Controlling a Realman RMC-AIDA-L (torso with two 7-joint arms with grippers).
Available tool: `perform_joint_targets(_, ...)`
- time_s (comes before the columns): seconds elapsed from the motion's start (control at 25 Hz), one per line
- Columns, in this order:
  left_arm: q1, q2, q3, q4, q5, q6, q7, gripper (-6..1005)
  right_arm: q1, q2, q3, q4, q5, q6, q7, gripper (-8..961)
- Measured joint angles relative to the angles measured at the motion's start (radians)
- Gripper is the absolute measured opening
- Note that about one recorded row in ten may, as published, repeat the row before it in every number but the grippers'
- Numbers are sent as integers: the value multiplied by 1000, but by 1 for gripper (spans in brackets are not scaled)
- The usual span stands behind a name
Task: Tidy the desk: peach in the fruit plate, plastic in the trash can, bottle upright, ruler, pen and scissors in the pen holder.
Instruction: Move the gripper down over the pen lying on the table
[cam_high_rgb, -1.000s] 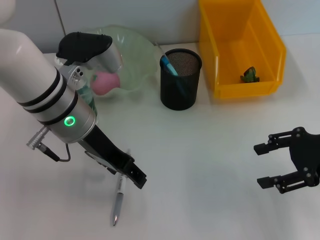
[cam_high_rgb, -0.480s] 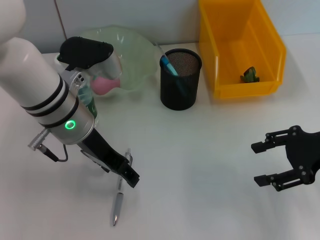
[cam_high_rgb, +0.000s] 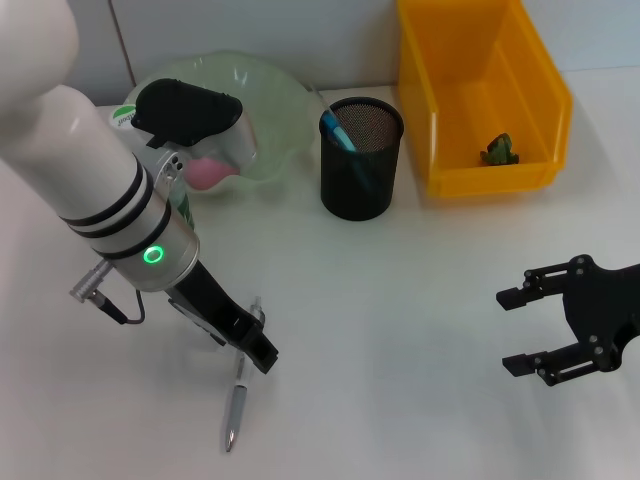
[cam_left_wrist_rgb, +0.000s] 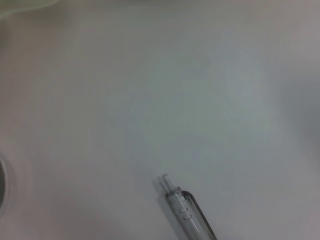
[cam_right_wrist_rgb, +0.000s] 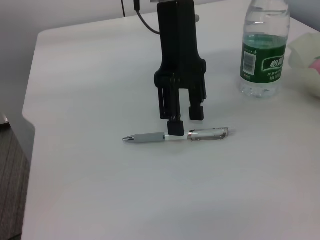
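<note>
A grey and clear pen (cam_high_rgb: 236, 396) (cam_right_wrist_rgb: 176, 136) (cam_left_wrist_rgb: 186, 215) lies on the white desk. My left gripper (cam_high_rgb: 260, 353) (cam_right_wrist_rgb: 185, 121) stands over its middle, open, with one finger on each side of the barrel. The pink peach (cam_high_rgb: 205, 172) rests in the green fruit plate (cam_high_rgb: 270, 100). In the right wrist view the bottle (cam_right_wrist_rgb: 262, 50) stands upright; my left arm mostly hides it in the head view. The black mesh pen holder (cam_high_rgb: 360, 170) has a blue item (cam_high_rgb: 337, 130) in it; ruler and scissors are not otherwise visible. My right gripper (cam_high_rgb: 527, 331) hovers open at the right.
A yellow bin (cam_high_rgb: 480, 40) at the back right holds a small green scrap (cam_high_rgb: 498, 150). In the right wrist view the desk's edge (cam_right_wrist_rgb: 30, 105) runs beyond the pen.
My left gripper shifted slightly back along the pen and settled over its middle. The right gripper drifted a little to the left.
</note>
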Motion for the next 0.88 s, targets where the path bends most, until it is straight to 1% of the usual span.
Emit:
perform_joint_targets(0.04, 0, 0, 6, -1, -1, -1, 0, 779, 0, 0, 0, 0, 0, 0, -1, 716)
perform_joint_targets(0.28, 0, -1, 16, -1, -2, -7, 0, 674, 7, 0, 0, 0, 1, 0, -2, 712)
perform_joint_targets(0.6, 0, -1, 44, -8, -13, -21, 0, 674, 12, 1, 0, 0, 1, 0, -2, 708)
perform_joint_targets(0.88, 0, -1, 46, -10, -21, -25, 10, 675, 12, 1, 0, 0, 0, -1, -2, 705)
